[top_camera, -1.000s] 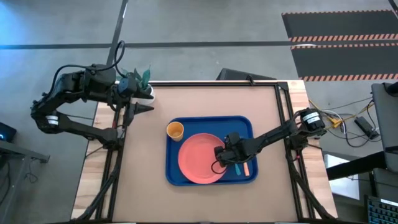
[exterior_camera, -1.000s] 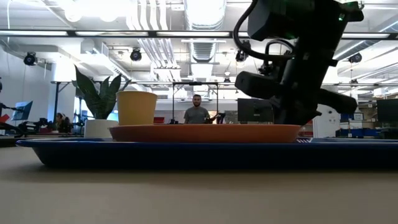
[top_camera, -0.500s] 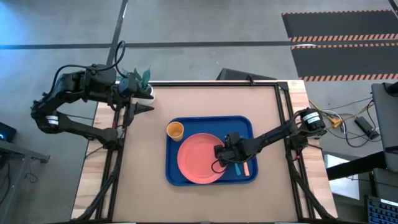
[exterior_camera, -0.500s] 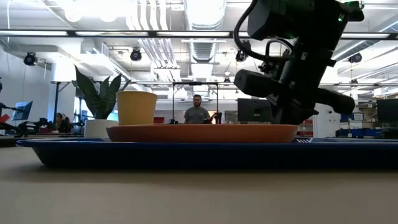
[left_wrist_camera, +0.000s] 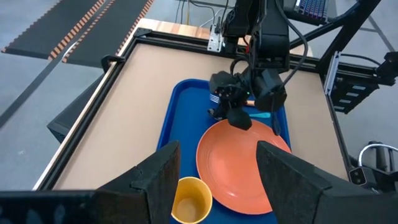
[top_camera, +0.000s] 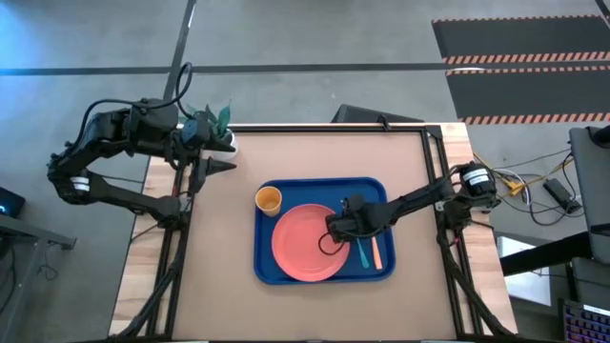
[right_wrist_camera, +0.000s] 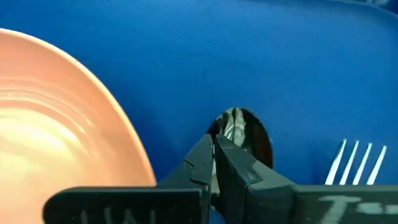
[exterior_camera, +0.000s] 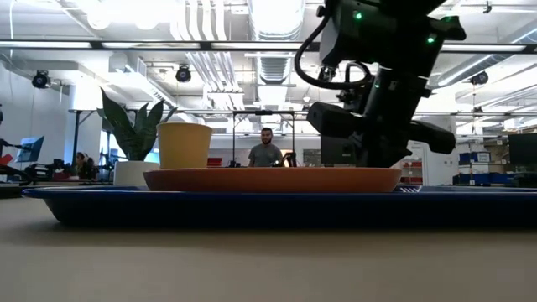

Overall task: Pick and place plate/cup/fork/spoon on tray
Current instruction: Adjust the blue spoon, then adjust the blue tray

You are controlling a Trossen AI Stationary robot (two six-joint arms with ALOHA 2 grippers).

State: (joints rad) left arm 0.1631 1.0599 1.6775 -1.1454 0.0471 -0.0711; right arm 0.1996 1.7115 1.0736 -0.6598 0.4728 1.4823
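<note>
**Tray holds plate, cup, fork and spoon; right gripper low over it**

Tray [top_camera: 265, 270] sits near the middle of the table [top_camera: 315, 157] in the high view, long sides running 9 to 3 o'clock. All 4 pieces lie inside its rim. The plate [top_camera: 300, 250] fills the centre and lower part of the tray. The cup [top_camera: 269, 200] stands upright at about 10 o'clock from the plate, just beside its edge, in the tray's far left corner. The spoon [top_camera: 361, 253] and the fork [top_camera: 375, 252] lie side by side at 3 o'clock from the plate, on the tray floor, the spoon nearer the plate and the fork nearer the right rim.

The right gripper [top_camera: 335, 227] hangs low over the tray at about 2 o'clock from the plate's centre, over the plate's edge. Its fingers [right_wrist_camera: 214, 163] are pressed together with nothing between them. In the right wrist view the spoon's metal bowl [right_wrist_camera: 239, 134] shows just past the fingertips on the blue floor, with the fork's tines [right_wrist_camera: 357, 163] off to one side and the plate's rim on the other.

The left gripper [top_camera: 217, 167] waits at the table's far left corner, at 10 o'clock from the tray, fingers spread and empty, beside a potted plant [top_camera: 212, 122].

In the low view a person [exterior_camera: 266, 151] stands in the room far behind the table.
</note>
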